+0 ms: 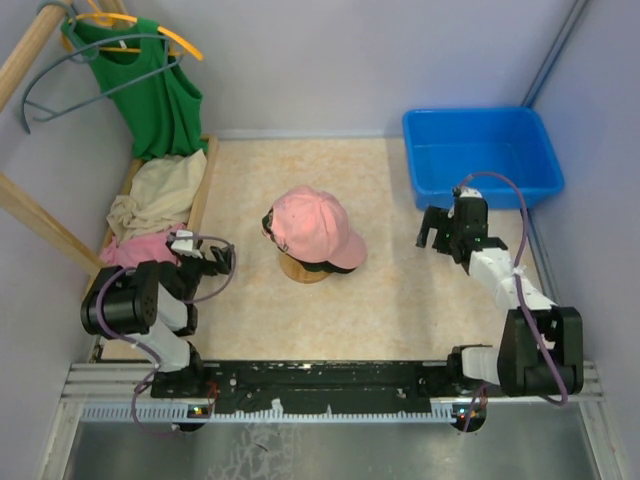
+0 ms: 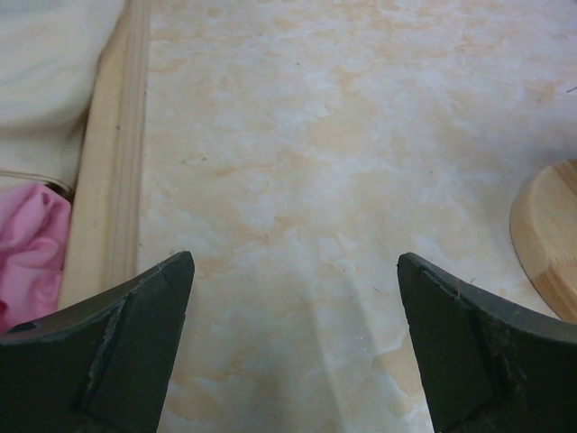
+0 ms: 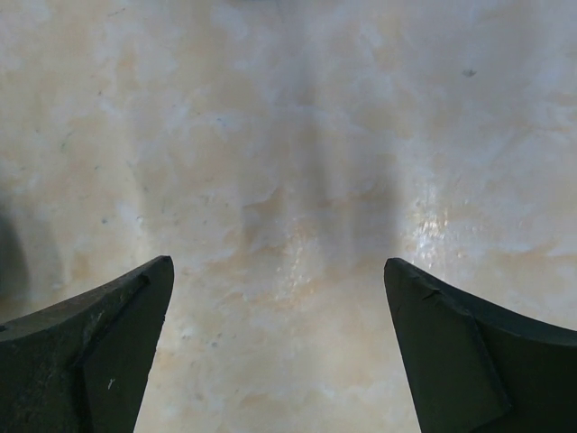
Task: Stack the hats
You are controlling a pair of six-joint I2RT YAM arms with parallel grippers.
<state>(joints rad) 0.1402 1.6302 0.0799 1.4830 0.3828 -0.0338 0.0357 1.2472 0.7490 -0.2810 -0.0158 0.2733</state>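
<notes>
Pink hat (image 1: 312,228) covers, apparently, dark hats (image 1: 271,228) beneath.

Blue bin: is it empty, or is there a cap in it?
Empty. The top view shows only the bare blue floor inside the blue bin; nothing lies in it.

Each arm is built of chunky black joint housings joined by white links. The left arm (image 1: 140,305) carries a purple cable (image 1: 205,239) curling by its wrist, and the right arm (image 1: 525,335) has a longer purple loop (image 1: 521,215) trailing down its length. Both are bolted to a black base rail (image 1: 330,377). The left fingers (image 2: 108,361) and right fingers (image 3: 478,361) are matte charcoal wedges with scuffed, pale-nicked edges.
</notes>
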